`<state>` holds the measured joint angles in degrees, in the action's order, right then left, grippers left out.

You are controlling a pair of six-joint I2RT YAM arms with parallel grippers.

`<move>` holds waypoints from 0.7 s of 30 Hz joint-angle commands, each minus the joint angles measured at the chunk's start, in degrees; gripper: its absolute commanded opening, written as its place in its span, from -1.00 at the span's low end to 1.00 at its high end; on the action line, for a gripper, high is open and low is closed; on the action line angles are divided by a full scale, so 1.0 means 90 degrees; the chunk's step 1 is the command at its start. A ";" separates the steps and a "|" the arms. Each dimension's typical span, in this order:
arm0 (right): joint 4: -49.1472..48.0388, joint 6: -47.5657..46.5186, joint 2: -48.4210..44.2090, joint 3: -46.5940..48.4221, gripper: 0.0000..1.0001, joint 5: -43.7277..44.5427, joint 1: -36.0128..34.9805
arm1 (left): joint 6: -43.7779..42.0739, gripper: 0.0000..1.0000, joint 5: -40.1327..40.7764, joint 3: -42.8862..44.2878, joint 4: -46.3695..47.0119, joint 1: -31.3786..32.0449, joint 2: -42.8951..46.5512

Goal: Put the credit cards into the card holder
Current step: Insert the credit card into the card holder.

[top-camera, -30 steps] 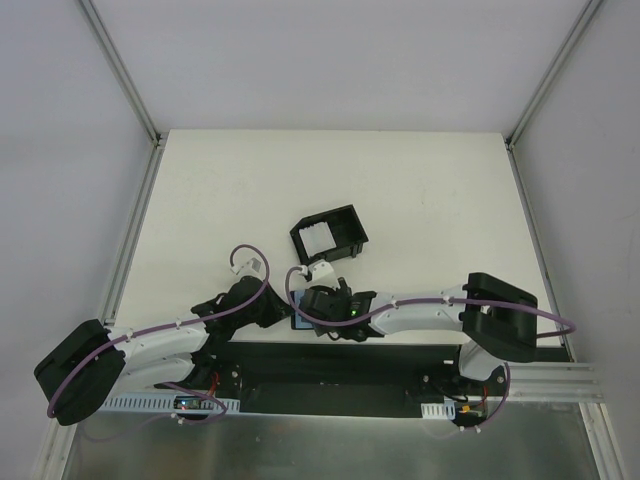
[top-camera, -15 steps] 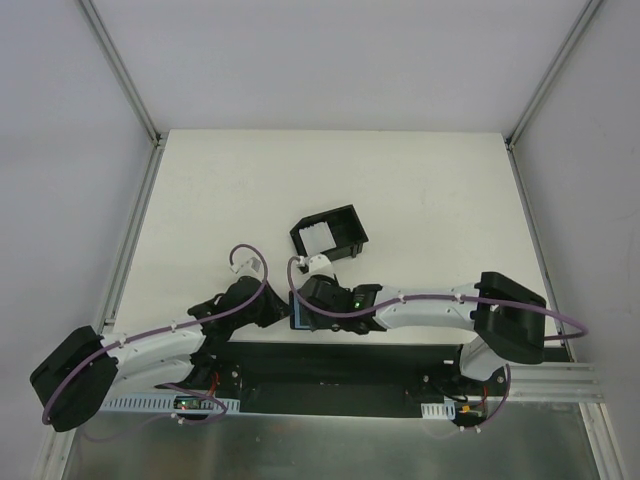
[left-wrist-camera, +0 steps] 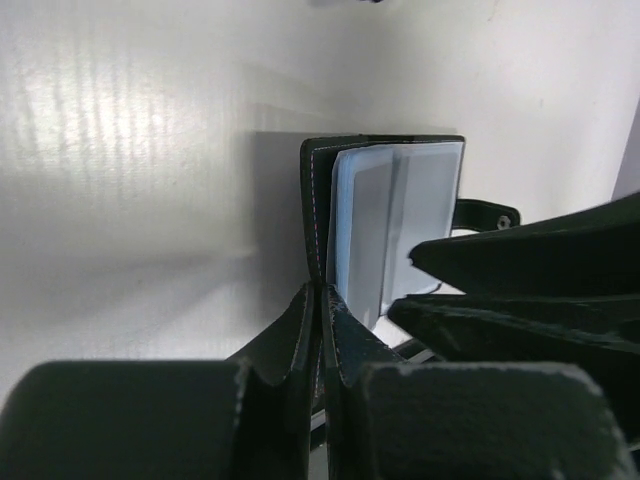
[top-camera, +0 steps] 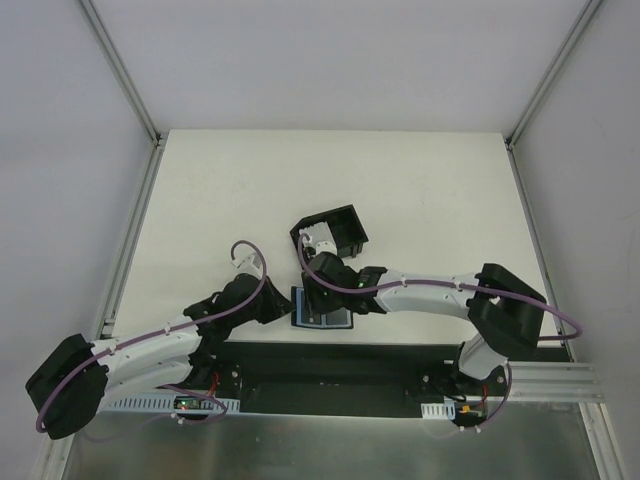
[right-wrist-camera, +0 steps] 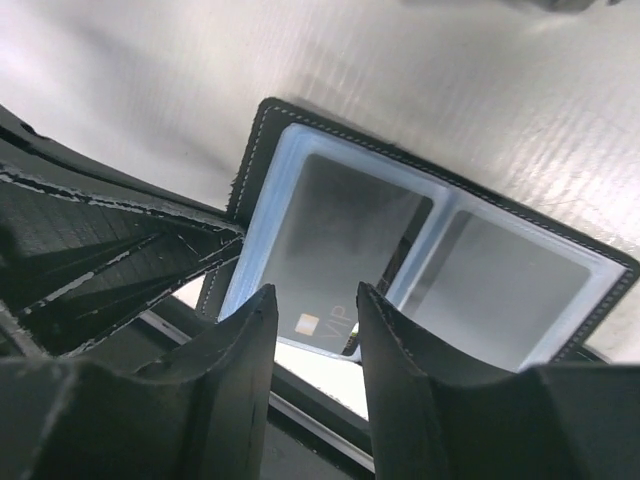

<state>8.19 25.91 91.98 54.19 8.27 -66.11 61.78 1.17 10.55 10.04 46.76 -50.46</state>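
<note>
The card holder (top-camera: pixel 322 308) lies open near the table's front edge, bluish-grey sleeves up. My left gripper (top-camera: pixel 287 307) is shut on its left cover edge; in the left wrist view the fingertips (left-wrist-camera: pixel 320 300) pinch the black cover and the sleeves (left-wrist-camera: pixel 395 225) stand open beyond, snap tab (left-wrist-camera: pixel 487 213) to the right. My right gripper (top-camera: pixel 325 278) is open and empty just above the wallet. In the right wrist view (right-wrist-camera: pixel 315 300) a greyish card marked VIP (right-wrist-camera: pixel 335 245) sits in the left sleeve. Pale credit cards (top-camera: pixel 318 240) lie in the black box.
A black open-topped box (top-camera: pixel 345 222) stands just beyond the wallet, close behind the right wrist. The table's front edge and black mounting rail (top-camera: pixel 330 360) run right below the wallet. My left gripper's fingers (right-wrist-camera: pixel 120 250) show at the left of the right wrist view.
My right gripper has risen and turned over the wallet, uncovering the open sleeves. My left gripper has kept its hold on the wallet's edge.
</note>
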 commanded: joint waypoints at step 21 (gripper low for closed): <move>0.0096 0.0227 0.0307 0.0179 -0.05 -0.0373 0.0128 | -0.0517 -1.00 -0.0384 0.0557 0.0066 -0.0010 0.0225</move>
<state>6.74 27.88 93.91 53.78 4.05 -64.90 58.35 -0.86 12.71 9.91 46.76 -49.06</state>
